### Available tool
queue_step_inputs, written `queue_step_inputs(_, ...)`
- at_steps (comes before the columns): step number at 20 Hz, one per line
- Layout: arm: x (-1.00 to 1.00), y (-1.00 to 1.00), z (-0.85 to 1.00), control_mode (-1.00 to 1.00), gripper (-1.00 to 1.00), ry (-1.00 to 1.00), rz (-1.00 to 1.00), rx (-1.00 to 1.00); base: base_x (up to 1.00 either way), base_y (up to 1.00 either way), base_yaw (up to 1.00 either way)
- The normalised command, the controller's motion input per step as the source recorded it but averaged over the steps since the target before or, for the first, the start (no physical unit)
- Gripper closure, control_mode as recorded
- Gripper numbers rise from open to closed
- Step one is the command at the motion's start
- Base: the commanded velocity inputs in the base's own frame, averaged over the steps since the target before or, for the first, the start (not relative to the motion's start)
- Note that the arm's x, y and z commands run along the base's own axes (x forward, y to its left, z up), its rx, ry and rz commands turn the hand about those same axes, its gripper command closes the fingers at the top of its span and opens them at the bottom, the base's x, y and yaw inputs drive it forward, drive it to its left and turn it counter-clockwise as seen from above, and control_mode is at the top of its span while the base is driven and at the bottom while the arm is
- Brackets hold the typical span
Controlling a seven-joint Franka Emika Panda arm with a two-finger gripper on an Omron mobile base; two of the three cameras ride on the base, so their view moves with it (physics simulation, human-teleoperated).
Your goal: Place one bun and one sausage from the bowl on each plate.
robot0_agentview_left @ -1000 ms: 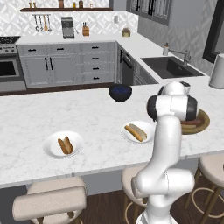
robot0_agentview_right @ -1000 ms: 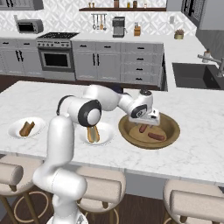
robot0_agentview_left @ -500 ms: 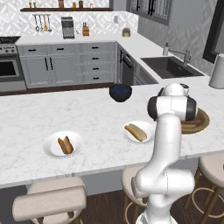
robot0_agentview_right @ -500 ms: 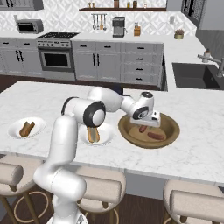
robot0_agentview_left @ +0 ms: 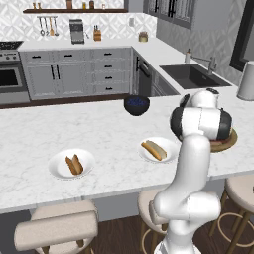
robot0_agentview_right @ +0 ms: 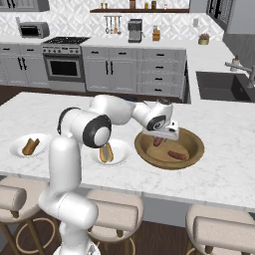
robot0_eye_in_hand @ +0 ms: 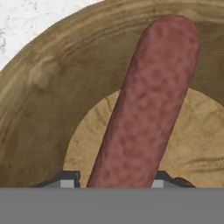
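Now our hand (robot0_agentview_right: pixel 160 141) is lifting a sausage off the bowl's floor, fingertips (robot0_eye_in_hand: pixel 68 179) narrowed either side of it, and its long axis runs straight away between them.

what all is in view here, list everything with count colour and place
sausage: two in the bowl, reddish-brown, one between the claw's fingertips, one lying to the right
bowl: one, brown wood, right side of the island counter
plate: two, white, on the island counter, each already with food on it
dark blue bowl: one, far edge of the island counter
stools: beige, under the near edge of the island counter
sink: one, dark, back counter
oven: one, back wall
claw: one, lifting a sausage off the bowl's floor, fingertips either side of it
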Motion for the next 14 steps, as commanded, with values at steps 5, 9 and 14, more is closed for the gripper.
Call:
queue_step_inputs(5, -0.6, 0.98, 0.35, -1.0, 1.0, 0.01, 0.11, -0.05, 0.0, 0.0, 0.0)
queue_step_inputs(9, -0.45, 1.0, 0.17, -1.0, 1.0, 0.07, 0.17, -0.09, 0.0, 0.0, 0.0)
queue_step_inputs(14, -0.37, 1.0, 0.1, -1.0, 1.0, 0.09, 0.16, -0.06, 0.0, 0.0, 0.0)
